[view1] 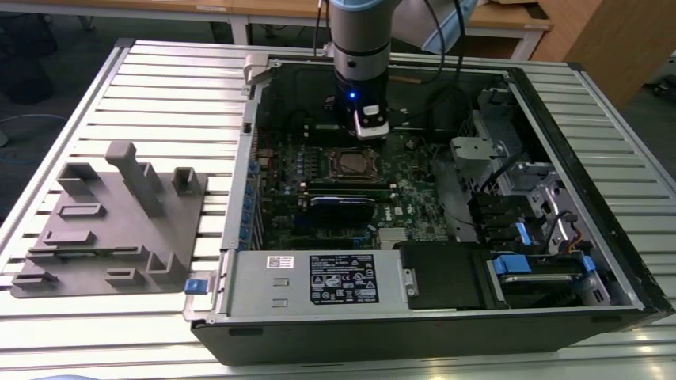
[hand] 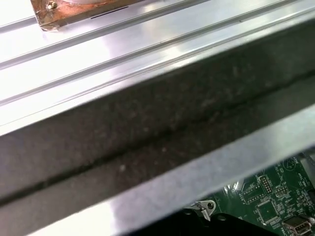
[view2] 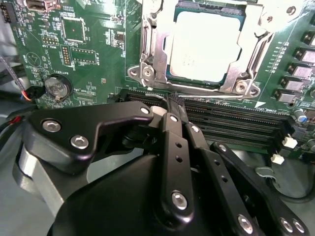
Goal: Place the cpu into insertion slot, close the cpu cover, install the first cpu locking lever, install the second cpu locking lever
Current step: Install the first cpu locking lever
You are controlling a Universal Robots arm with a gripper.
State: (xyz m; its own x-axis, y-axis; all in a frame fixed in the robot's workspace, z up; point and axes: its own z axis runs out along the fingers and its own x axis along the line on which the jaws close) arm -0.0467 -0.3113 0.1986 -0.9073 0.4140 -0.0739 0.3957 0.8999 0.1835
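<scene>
The cpu (view2: pixel 204 46), a silvery square chip, lies in the insertion slot (view2: pixel 172 73) on the green motherboard (view2: pixel 93 34). The cpu cover (view2: pixel 151 46), a thin metal frame, lies flat around the chip. A thin wire lever (view2: pixel 221 97) runs along the socket's edge nearest my fingers. My gripper (view2: pixel 173 101) has its black fingers (view2: pixel 170 137) together with nothing between them, its tip just short of that socket edge. In the exterior view the gripper (view1: pixel 369 133) hangs above the board just behind the insertion slot (view1: pixel 354 164).
Long black memory slots (view2: pixel 231 118) lie between gripper and socket, and a coin battery (view2: pixel 57 87) sits nearby. The open case holds a black card (view1: pixel 340 202), a labelled power supply (view1: pixel 317 277) and drive bays (view1: pixel 528 237). A grey fixture (view1: pixel 116 222) stands at the exterior view's left.
</scene>
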